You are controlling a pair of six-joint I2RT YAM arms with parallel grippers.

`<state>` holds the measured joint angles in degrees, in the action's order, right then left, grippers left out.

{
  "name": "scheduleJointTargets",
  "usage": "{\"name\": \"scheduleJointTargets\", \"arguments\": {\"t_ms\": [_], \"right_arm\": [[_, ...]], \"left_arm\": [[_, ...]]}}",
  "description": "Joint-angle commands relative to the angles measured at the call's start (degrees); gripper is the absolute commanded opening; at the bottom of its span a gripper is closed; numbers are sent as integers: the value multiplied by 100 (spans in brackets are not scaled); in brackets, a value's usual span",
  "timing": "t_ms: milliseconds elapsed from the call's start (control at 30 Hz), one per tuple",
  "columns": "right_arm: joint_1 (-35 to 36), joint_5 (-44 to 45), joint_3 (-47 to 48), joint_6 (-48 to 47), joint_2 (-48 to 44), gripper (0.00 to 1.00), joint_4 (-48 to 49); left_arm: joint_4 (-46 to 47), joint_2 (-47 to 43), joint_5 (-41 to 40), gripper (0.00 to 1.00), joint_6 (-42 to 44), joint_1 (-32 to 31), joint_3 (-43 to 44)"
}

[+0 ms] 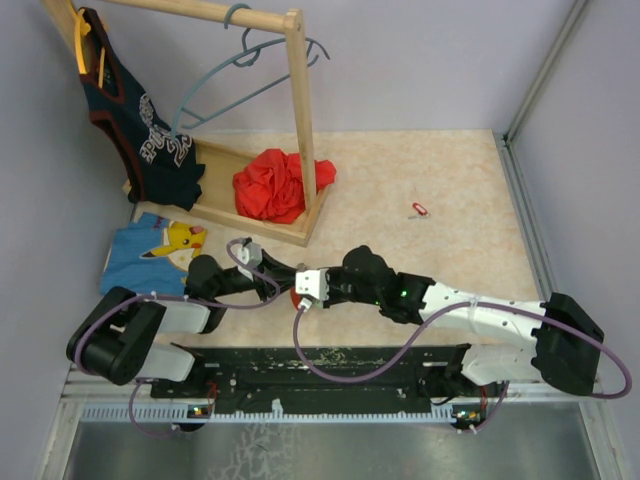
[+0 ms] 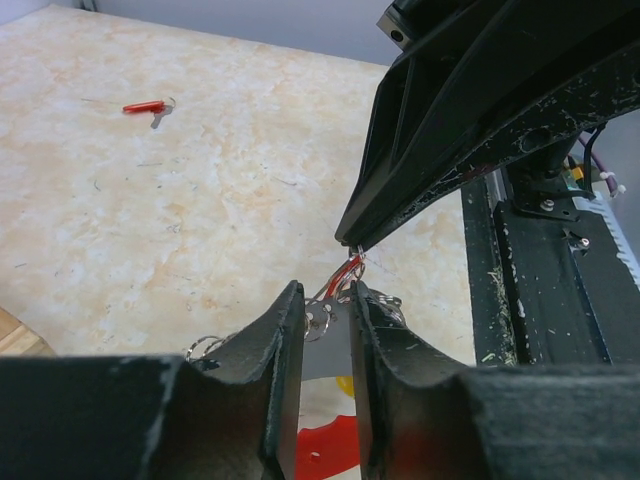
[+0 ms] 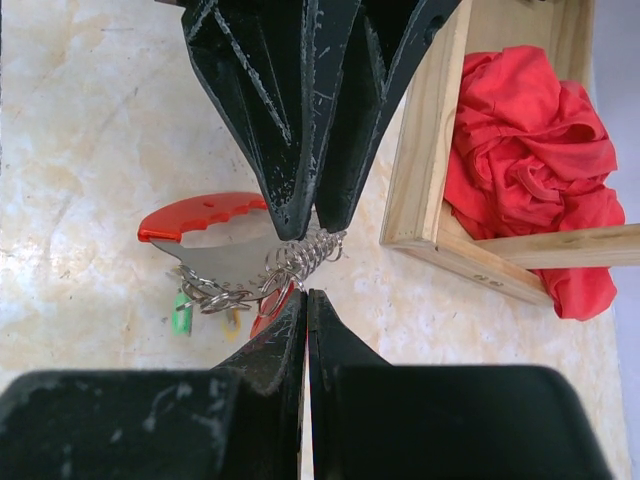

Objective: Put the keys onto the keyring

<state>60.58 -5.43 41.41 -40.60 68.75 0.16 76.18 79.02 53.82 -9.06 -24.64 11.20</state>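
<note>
A flat metal tool (image 3: 225, 258) with a red handle (image 3: 200, 215) hangs in the air between my grippers, and the keyring's grey wire loops (image 3: 305, 258) are bunched at its edge. A green key (image 3: 180, 316) and a yellow key (image 3: 232, 320) hang from small rings below it. My left gripper (image 2: 325, 295) stands over the metal plate, jaws a narrow gap apart, nothing pinched. My right gripper (image 3: 307, 295) is shut tip to tip opposite it, with a red key (image 2: 345, 275) caught at its tip (image 2: 355, 246). Another red key (image 1: 418, 209) lies alone far right on the table.
A wooden clothes rack (image 1: 300, 120) stands at the back left with a grey-blue hanger (image 1: 240, 60), a dark jersey (image 1: 140, 120) and a red cloth (image 1: 275, 185) in its base. A blue printed shirt (image 1: 150, 250) lies left. The rack's base frame (image 3: 430, 150) is close beside the grippers.
</note>
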Motion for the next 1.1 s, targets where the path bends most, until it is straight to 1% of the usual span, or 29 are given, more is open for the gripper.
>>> {"name": "scheduleJointTargets", "arguments": {"t_ms": [0, 133, 267, 467, 633, 767, 967, 1067], "right_arm": [[-24, -22, 372, -71, -169, 0, 149], [-27, -21, 347, -56, -171, 0, 96], [-24, -51, 286, -33, -161, 0, 132], [-28, -151, 140, 243, -88, 0, -42], [-28, -143, -219, 938, -83, 0, -83], [-37, -125, -303, 1559, 215, 0, -244], [-28, -8, -436, 2548, 652, 0, -238], [-28, 25, -608, 3044, 670, 0, -84]], "left_arm": [[-69, -30, 133, 33, 89, 20, 16], [-113, 26, 74, 38, 72, 15, -27], [-63, 173, 0, 43, -175, 20, -95], [131, 377, -190, 45, -595, -14, -303], [-243, 392, -516, 45, -636, -64, -355], [-561, 343, -750, 45, -642, -105, -332], [-1197, 113, -1005, 43, -738, -154, -248], [-1765, -87, -1207, 43, -717, -236, -130]]}}
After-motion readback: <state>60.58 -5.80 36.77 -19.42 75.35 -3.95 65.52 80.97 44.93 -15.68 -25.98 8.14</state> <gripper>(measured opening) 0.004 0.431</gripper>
